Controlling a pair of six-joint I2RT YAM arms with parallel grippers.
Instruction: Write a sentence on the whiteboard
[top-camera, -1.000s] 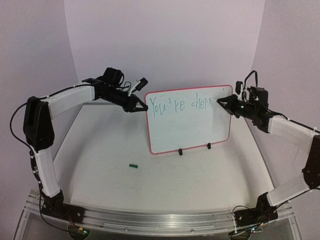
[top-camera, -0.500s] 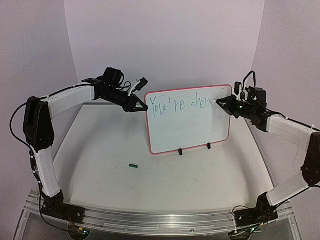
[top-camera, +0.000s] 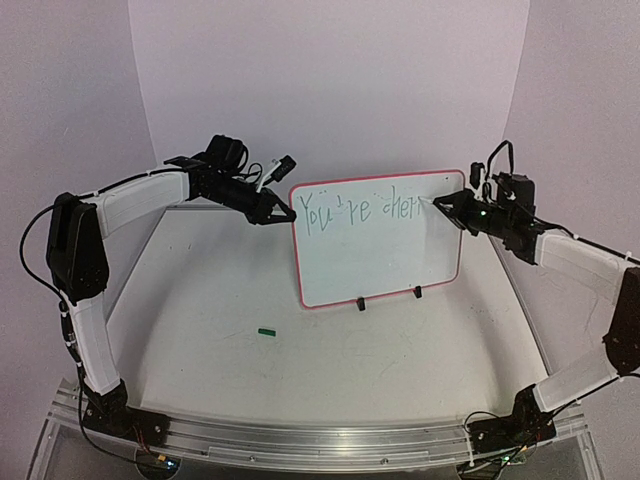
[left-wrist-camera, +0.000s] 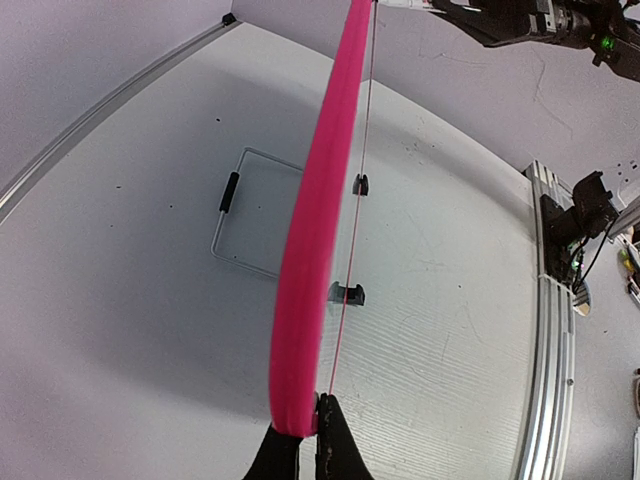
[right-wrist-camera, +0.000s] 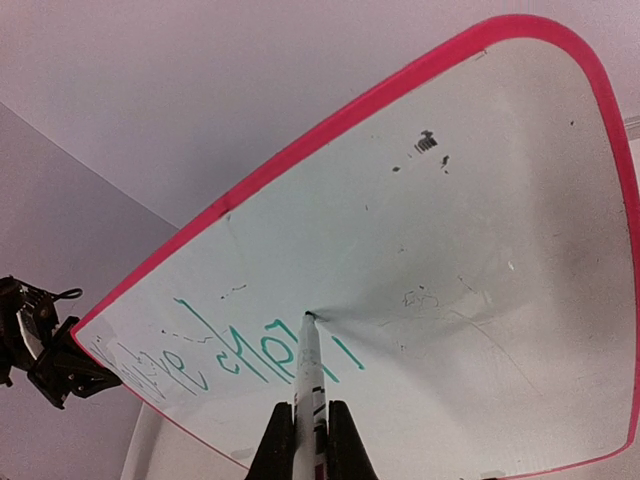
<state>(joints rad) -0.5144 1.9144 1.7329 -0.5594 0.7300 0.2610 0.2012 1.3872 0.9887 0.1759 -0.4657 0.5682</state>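
The whiteboard (top-camera: 385, 250) stands upright on two black clip feet in the middle of the table, red frame around it. Green writing (top-camera: 365, 208) along its top reads about "You're cherr", in one line. My left gripper (top-camera: 290, 215) is shut on the board's left edge; in the left wrist view the red frame (left-wrist-camera: 315, 230) runs edge-on from my jaws (left-wrist-camera: 310, 432). My right gripper (top-camera: 440, 205) is shut on a white marker (right-wrist-camera: 308, 375), its tip touching the board face (right-wrist-camera: 480, 200) just above the last green stroke.
A small green marker cap (top-camera: 266, 331) lies on the table in front of the board's left side. A wire-frame stand with a black grip (left-wrist-camera: 232, 205) lies flat behind the board. White walls enclose the back and sides; a metal rail (top-camera: 300, 440) runs along the near edge.
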